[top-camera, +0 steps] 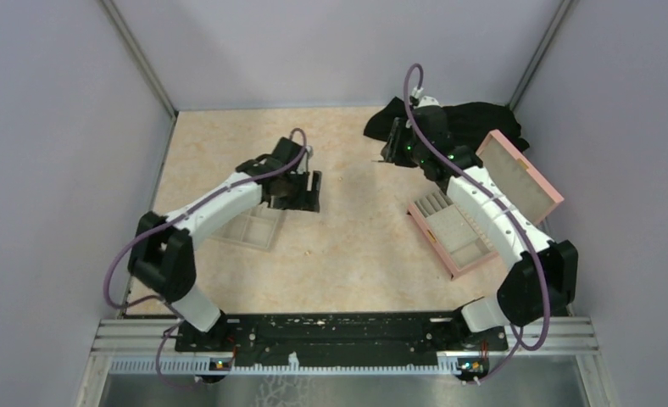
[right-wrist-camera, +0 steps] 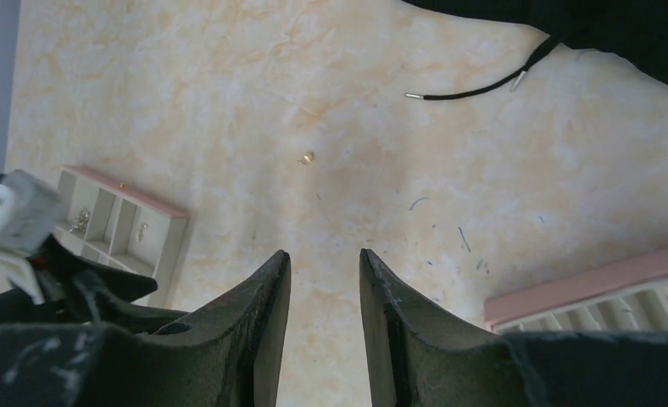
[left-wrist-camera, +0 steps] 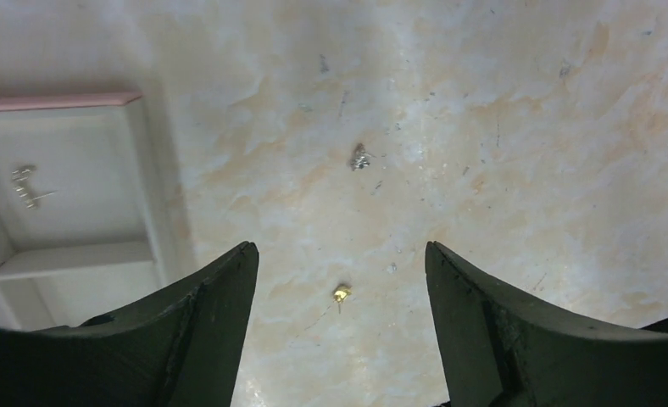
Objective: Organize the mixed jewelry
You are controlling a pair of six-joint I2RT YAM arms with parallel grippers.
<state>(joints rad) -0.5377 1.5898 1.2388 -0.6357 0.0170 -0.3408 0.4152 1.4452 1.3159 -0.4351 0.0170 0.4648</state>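
Two jewelry pieces lie on the beige table in the left wrist view: a tiny gold stud (left-wrist-camera: 341, 293) between my open left fingers and a small silver piece (left-wrist-camera: 360, 157) farther ahead. A silvery piece (left-wrist-camera: 27, 186) lies in the grey compartment tray (left-wrist-camera: 144, 170) to their left. My left gripper (left-wrist-camera: 341, 252) hovers open and empty over the stud; from above it (top-camera: 301, 193) is just beyond the tray (top-camera: 250, 227). My right gripper (right-wrist-camera: 324, 253) is slightly open and empty above bare table. A gold speck (right-wrist-camera: 306, 158) lies ahead of it. From above it (top-camera: 390, 151) is near the black cloth.
The pink hinged box (top-camera: 458, 237) stands open at the right, under the right arm; its edge shows in the right wrist view (right-wrist-camera: 593, 288). A black cloth (top-camera: 466, 119) with a loose cord (right-wrist-camera: 475, 89) lies at the back right. Grey walls enclose the table.
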